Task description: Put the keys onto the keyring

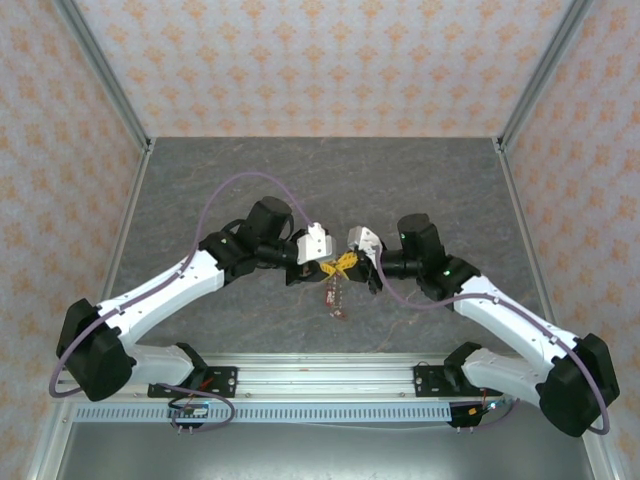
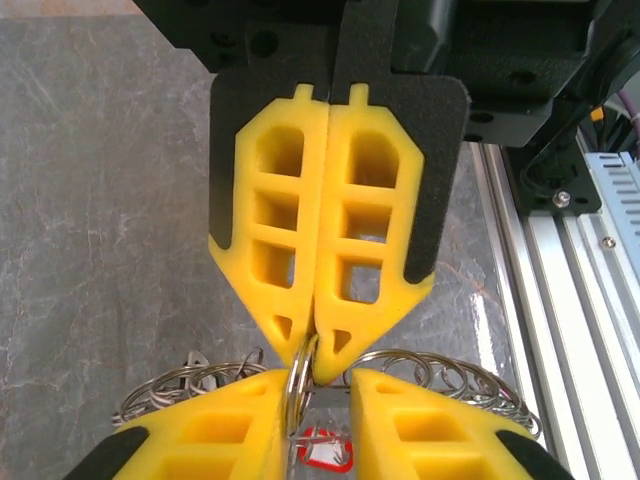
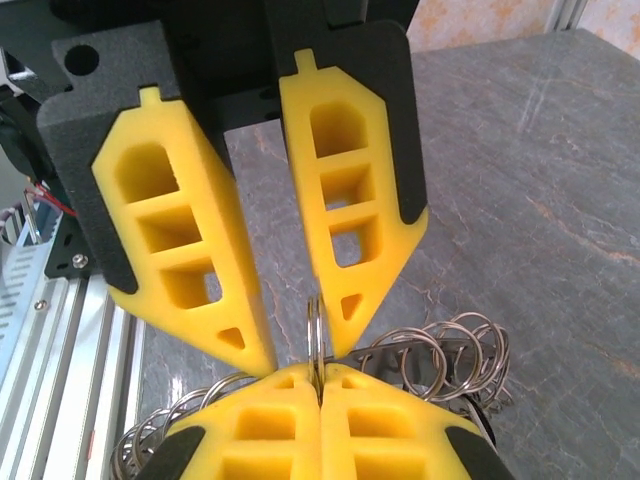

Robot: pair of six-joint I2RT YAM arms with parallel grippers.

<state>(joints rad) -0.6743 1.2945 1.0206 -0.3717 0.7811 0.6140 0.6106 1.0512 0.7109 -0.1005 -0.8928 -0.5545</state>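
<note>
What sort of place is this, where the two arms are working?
Most likely a robot test cell in a laboratory: a left arm and a right arm bolted to an aluminium rail, a grey stone-look tabletop, and patterned wall panels in a metal frame.

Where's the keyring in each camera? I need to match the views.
Top external: the keyring sits just below picture centre.
Left wrist: its coils run along the bottom, left and right.
Right wrist: coils at lower right.
Shared landmark: the aluminium rail at the table's near edge.
</note>
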